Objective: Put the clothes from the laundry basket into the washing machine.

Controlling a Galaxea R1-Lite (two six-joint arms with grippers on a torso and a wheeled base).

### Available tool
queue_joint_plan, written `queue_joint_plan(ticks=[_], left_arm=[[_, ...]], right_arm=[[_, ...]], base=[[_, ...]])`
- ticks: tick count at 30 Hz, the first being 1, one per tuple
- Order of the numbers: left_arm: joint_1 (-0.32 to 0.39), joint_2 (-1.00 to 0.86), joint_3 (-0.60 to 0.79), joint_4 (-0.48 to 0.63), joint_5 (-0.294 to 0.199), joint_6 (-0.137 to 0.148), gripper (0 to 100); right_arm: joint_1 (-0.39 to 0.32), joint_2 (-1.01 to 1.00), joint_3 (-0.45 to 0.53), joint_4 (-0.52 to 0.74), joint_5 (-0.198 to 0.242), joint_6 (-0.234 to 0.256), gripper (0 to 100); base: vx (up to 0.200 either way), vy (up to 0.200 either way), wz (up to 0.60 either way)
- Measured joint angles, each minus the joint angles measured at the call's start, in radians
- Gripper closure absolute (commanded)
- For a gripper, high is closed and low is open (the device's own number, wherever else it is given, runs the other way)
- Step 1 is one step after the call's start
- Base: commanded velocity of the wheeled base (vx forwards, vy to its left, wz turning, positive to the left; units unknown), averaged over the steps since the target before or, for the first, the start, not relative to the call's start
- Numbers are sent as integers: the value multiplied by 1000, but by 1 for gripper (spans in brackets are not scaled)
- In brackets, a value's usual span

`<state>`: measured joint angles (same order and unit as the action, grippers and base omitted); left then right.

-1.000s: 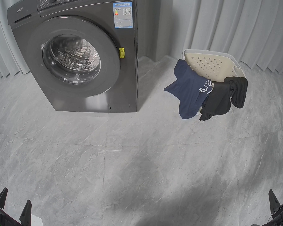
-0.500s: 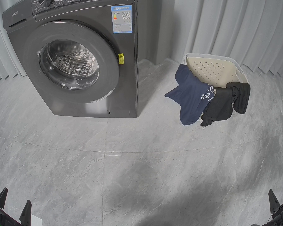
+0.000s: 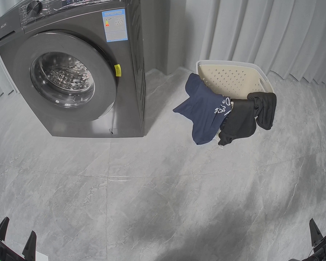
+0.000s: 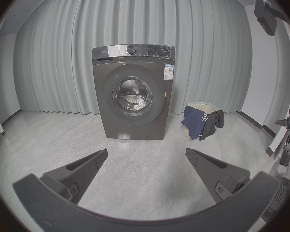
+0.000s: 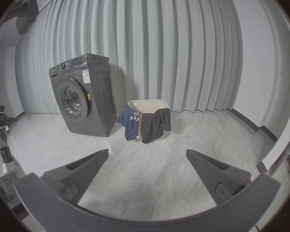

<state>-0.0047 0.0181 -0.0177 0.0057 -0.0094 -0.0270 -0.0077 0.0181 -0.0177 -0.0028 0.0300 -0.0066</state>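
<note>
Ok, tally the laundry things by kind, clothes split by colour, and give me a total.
Washer: 1
Basket: 1
Navy garment: 1
Black garment: 1 (looks like one piece)
Total: 4

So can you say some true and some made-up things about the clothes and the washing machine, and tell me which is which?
1. A dark blue garment hangs over the laundry basket rim. True.
2. The black garment is inside the washing machine. False: it hangs over the basket's rim, right beside the blue one.
3. The fingers of the left gripper and right gripper are open and empty. True.
4. The basket sits on top of the washing machine. False: it stands on the floor, to the machine's right.
</note>
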Motion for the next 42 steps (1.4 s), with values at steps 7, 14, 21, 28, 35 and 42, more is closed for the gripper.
queue_joint_plan(ticks=[7, 14, 21, 28, 35, 42], left_arm=[[-1, 0, 0, 0, 1, 1, 0], [0, 0, 0, 0, 0, 0, 0], [0, 0, 0, 0, 1, -1, 0], [0, 0, 0, 0, 4, -4, 0], [0, 0, 0, 0, 5, -3, 0], [0, 0, 0, 0, 5, -4, 0]], right_arm=[[0, 0, 0, 0, 0, 0, 0], [0, 0, 0, 0, 0, 0, 0], [0, 0, 0, 0, 0, -1, 0], [1, 0, 0, 1, 0, 0, 0], [1, 0, 0, 0, 0, 0, 0], [1, 0, 0, 0, 0, -1, 0]], base=[[0, -200, 0], [0, -200, 0], [0, -200, 0], [0, 0, 0], [143, 0, 0], [200, 0, 0]])
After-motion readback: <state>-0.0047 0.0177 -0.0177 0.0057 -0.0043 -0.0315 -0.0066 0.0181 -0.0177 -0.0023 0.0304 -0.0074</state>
